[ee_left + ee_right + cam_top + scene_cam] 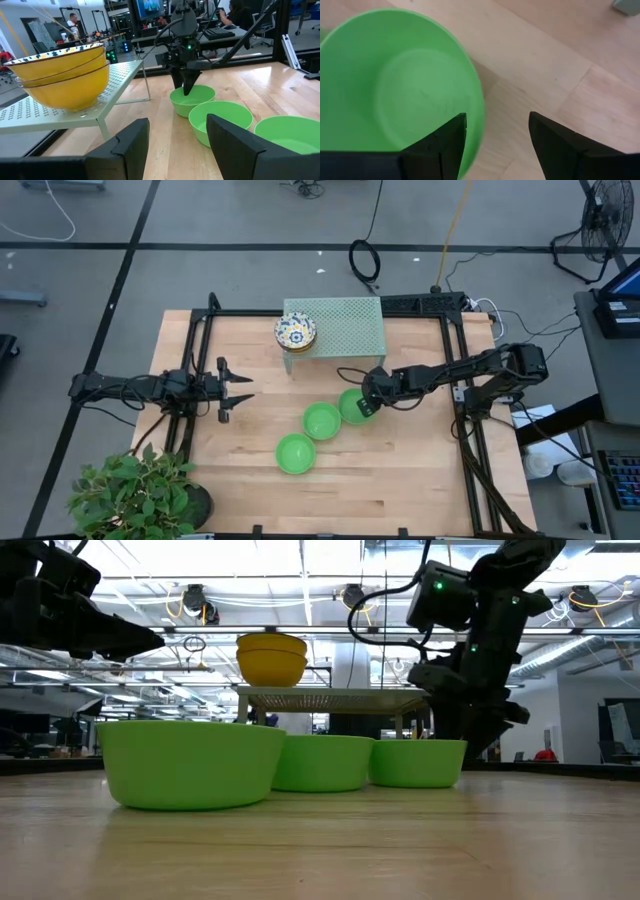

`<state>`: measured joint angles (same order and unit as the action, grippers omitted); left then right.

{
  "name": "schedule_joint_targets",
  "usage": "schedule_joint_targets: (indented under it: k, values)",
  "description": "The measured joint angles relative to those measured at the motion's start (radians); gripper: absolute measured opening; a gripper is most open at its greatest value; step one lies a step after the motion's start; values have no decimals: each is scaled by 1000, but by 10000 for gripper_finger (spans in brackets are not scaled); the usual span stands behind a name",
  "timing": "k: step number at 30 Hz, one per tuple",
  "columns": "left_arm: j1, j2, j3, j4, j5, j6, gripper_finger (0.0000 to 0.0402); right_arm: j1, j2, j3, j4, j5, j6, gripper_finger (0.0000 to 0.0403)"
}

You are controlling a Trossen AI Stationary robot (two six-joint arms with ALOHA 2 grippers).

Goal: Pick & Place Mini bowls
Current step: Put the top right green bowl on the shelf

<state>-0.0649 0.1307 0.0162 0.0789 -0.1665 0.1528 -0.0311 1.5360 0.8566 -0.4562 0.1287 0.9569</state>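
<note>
Right end effector [368, 404] spread over green bowl [352, 406] rim (not gripping).

Four cameras set around the pale green mesh rack [333, 326]

The high view looks straight down on the rack and table [400, 480]; the low view looks level along the tabletop toward the rack [335, 696]; the left wrist view faces it from just beside; the right wrist view looks closely down into one green bowl [395, 90], shared by all views.

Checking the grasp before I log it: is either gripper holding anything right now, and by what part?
Nothing is held. The right gripper is open over the rim of a green bowl, one finger inside and one outside. The left gripper is open, off to the side.
</note>
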Motion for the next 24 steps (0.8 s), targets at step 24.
schedule_joint_targets:
  k: [24]
  values:
    - [0,0,0,0,0,0,202,-3,0,0,-224,0,117,203]
